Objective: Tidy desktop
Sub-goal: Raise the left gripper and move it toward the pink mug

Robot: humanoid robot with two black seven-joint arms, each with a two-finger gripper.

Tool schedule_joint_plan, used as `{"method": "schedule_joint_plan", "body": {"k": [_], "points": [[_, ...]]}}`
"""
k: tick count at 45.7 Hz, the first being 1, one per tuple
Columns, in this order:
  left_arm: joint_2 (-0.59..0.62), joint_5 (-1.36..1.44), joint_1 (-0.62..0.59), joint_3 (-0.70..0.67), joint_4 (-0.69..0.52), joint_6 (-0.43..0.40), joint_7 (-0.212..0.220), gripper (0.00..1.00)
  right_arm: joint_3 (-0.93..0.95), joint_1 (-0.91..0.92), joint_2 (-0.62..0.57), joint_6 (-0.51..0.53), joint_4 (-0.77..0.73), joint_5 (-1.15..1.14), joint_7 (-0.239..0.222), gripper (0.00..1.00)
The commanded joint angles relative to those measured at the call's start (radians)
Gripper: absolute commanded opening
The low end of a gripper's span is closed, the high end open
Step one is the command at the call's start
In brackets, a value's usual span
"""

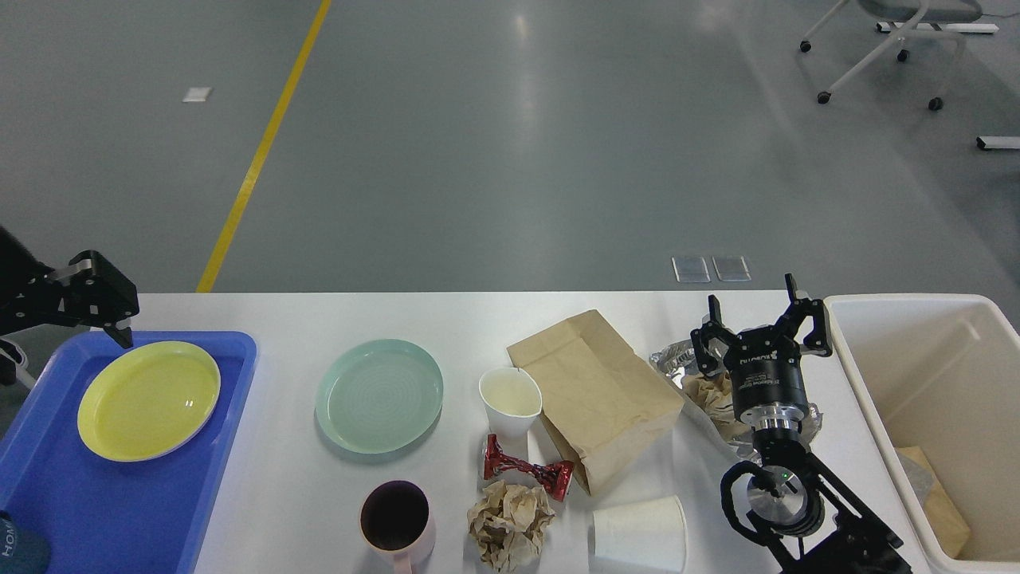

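Observation:
The white desktop (446,315) carries a green plate (378,395), an upright paper cup (510,399), a brown paper bag (594,395), a red wrapper (526,470), a crumpled brown paper ball (510,522), a pink mug (396,522) and a paper cup lying on its side (641,534). Crumpled foil with paper in it (709,391) lies under my right gripper (753,307), which is open and holds nothing. My left gripper (111,315) hangs over the far left corner of the blue tray (119,510), beside the yellow plate (147,399); its fingers cannot be told apart.
A cream-white bin (876,399) stands at the table's right end with brown scraps inside. A dark blue object (16,550) sits at the tray's near left corner. Beyond the table is grey floor with a yellow line and a wheeled chair (884,48).

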Motion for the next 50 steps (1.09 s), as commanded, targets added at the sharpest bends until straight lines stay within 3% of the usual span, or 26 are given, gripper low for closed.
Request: {"method": "schedule_joint_plan", "body": {"k": [1, 10, 19, 24, 34, 50], "points": [[-0.145, -0.057, -0.147, 0.013, -0.087, -0.062, -0.002, 0.96, 0.0, 0.0, 0.0, -0.001, 0.0, 0.0, 0.0, 1.0], [-0.268, -0.129, -0.336, -0.017, -0.133, -0.211, -0.006, 0.96, 0.0, 0.0, 0.0, 0.001, 0.0, 0.0, 0.0, 1.0], [-0.303, -0.133, -0.453, -0.114, -0.159, -0.211, -0.009, 0.96, -0.001, 0.0, 0.0, -0.001, 0.0, 0.0, 0.0, 1.0], [-0.329, -0.133, -0.459, -0.152, -0.161, -0.211, -0.022, 0.96, 0.0, 0.0, 0.0, -0.001, 0.0, 0.0, 0.0, 1.0], [-0.372, -0.13, -0.454, -0.169, -0.156, -0.211, -0.094, 0.96, 0.0, -0.002, 0.0, -0.001, 0.0, 0.0, 0.0, 1.0], [-0.336, -0.135, -0.346, -0.194, -0.106, -0.211, -0.1, 0.96, 0.0, 0.0, 0.0, -0.001, 0.0, 0.0, 0.0, 1.0]]}}
